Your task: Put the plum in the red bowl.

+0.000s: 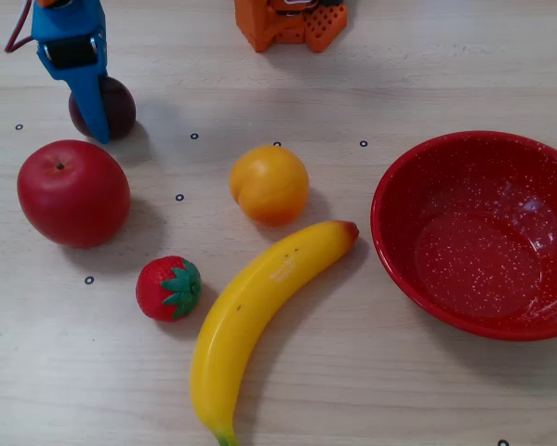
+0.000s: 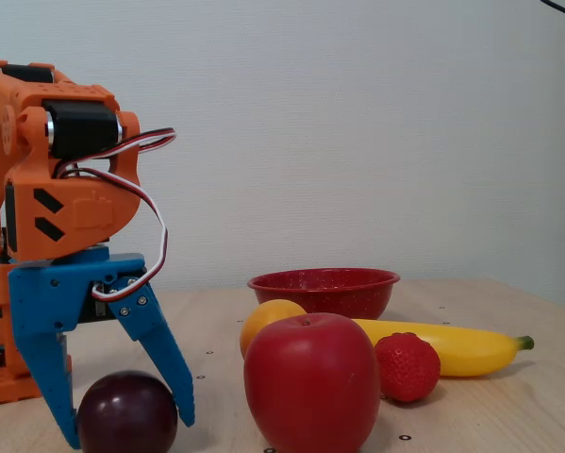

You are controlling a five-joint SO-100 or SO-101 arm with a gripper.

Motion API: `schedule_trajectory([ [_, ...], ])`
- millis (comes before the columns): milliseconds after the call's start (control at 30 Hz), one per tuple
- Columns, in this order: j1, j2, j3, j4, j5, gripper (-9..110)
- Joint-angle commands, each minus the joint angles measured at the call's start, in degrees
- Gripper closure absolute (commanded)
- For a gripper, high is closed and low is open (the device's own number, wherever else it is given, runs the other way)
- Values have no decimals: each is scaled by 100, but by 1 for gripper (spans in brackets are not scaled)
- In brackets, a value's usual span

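The plum point(image 2: 126, 408) is dark purple and rests on the table at the left. My blue gripper point(image 2: 128, 429) is lowered over it, open, with one jaw close on each side of it. In a fixed view from above, one blue finger point(image 1: 90, 98) crosses the plum point(image 1: 118, 110) at the top left and the other finger is hidden. The red bowl point(image 1: 390, 200) with white speckles stands empty at the right edge of that view. It shows at the back of the table in the side view point(image 2: 324, 291).
A big red apple point(image 1: 72, 192) lies just in front of the plum. An orange round fruit point(image 1: 269, 184), a strawberry point(image 1: 167, 288) and a banana point(image 1: 259, 311) lie between the plum and the bowl. The orange arm base point(image 1: 292, 23) stands at the top.
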Motion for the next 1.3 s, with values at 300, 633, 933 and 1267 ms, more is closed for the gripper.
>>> schedule_trajectory([
  [300,404,853,-2101,2399,-984,101],
  [633,2373,1890,-4122,4254,-3050,101],
  [933,5440,2013,-4535,3920,-5238,101],
  [1267,7805,1283,-4843,2830,-7066,101],
])
